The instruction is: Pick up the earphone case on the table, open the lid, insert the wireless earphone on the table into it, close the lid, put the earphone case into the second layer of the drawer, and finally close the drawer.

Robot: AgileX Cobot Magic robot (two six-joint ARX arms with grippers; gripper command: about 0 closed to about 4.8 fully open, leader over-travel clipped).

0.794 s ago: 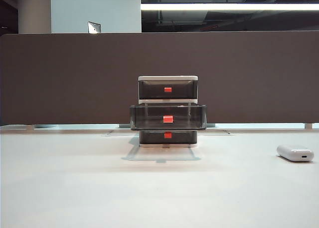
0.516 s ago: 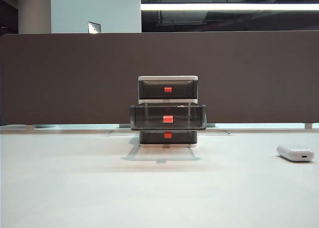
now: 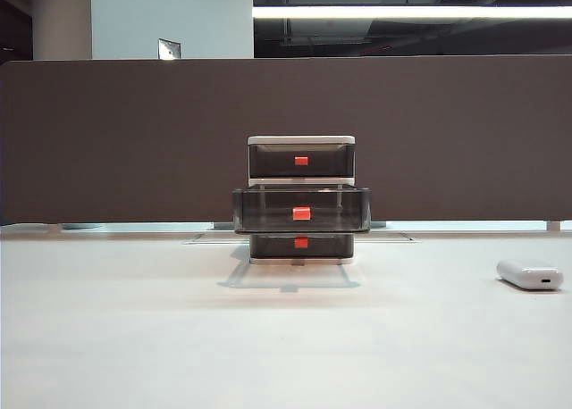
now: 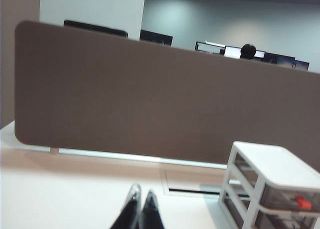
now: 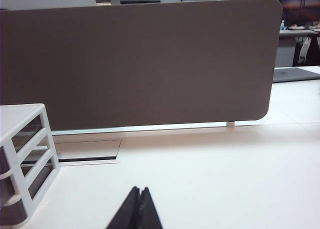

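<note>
White flat table carries the white-framed three-tier drawer unit, its smoky middle tier pulled out; small glossy white earphone case lies far right. Left gripper and right gripper closed, empty

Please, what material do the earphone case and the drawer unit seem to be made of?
The earphone case looks like glossy white plastic: its rounded top shows a soft highlight. The drawer unit seems plastic too: an opaque matte white frame with smoky translucent drawers, whose inner edges show through, and small red tabs. Both grippers, left and right, are shut and away from both.
</note>
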